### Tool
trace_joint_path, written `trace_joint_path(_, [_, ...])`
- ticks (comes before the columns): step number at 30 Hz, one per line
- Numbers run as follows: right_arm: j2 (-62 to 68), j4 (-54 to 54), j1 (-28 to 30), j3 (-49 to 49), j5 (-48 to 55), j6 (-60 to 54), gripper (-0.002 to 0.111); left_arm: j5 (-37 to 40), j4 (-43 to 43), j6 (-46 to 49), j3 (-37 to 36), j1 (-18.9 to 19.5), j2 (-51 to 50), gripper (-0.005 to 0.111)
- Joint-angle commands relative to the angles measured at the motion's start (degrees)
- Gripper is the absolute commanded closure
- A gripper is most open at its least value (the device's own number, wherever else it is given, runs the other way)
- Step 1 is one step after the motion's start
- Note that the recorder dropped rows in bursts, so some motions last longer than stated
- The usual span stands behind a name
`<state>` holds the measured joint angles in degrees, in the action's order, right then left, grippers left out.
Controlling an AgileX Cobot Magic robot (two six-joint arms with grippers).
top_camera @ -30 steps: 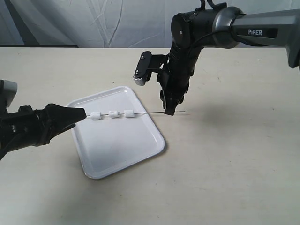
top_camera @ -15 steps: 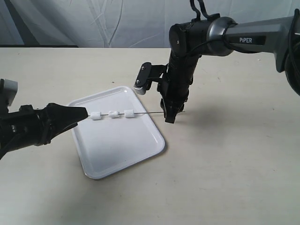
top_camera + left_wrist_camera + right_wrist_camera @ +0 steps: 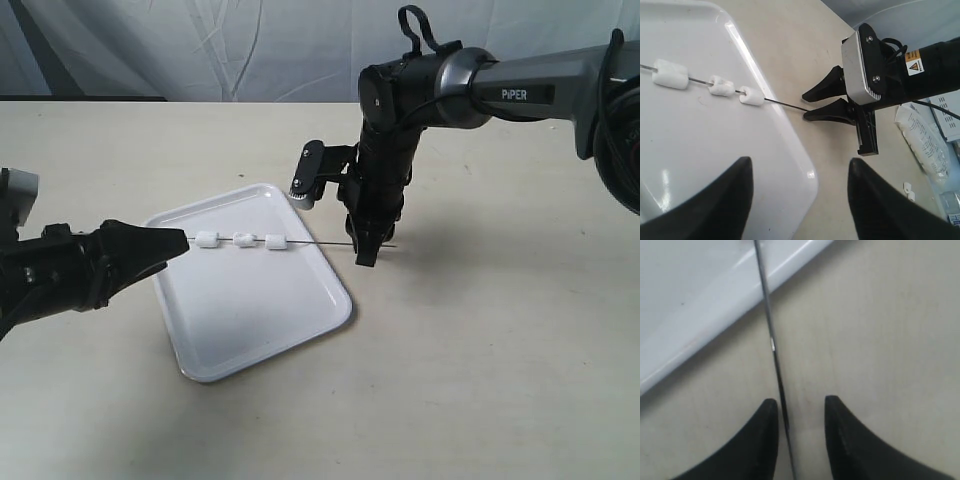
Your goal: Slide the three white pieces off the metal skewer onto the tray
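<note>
Op: Step in hand?

Obs: Grasp, not yet made. You have the right gripper [image 3: 801, 400] straddling the bare end of the metal skewer [image 3: 772, 342], jaws apart, rod between them, unpinched. Your left gripper [image 3: 800, 160] hangs spread wide, holding nothing. The three white pieces [image 3: 243, 241] sit threaded, seemingly resting in the tray [image 3: 250, 335], left of centre on the table [image 3: 480, 350].

Op: Next?

Obs: Likely you close fully; the rod is very thin and may slip or roll. Then work the pieces off a free end, over the tray.

Op: Room?

Obs: Tray rim lies just beside your right gripper. Bare top toward the right and near edges; move there.
</note>
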<state>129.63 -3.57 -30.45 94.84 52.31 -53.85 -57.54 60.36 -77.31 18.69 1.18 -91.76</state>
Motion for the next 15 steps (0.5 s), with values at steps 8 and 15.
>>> trace_joint_path(8, [-0.1, 0.1, 0.1, 0.2, 0.7, 0.3, 0.092, -2.4, 0.5, 0.0, 0.2, -0.2, -0.1, 0.052])
trace_joint_path(15, [-0.1, -1.3, 0.1, 0.2, 1.1, 3.0, 0.109, -2.8, 0.3, 0.0, 0.2, -0.2, -0.1, 0.052])
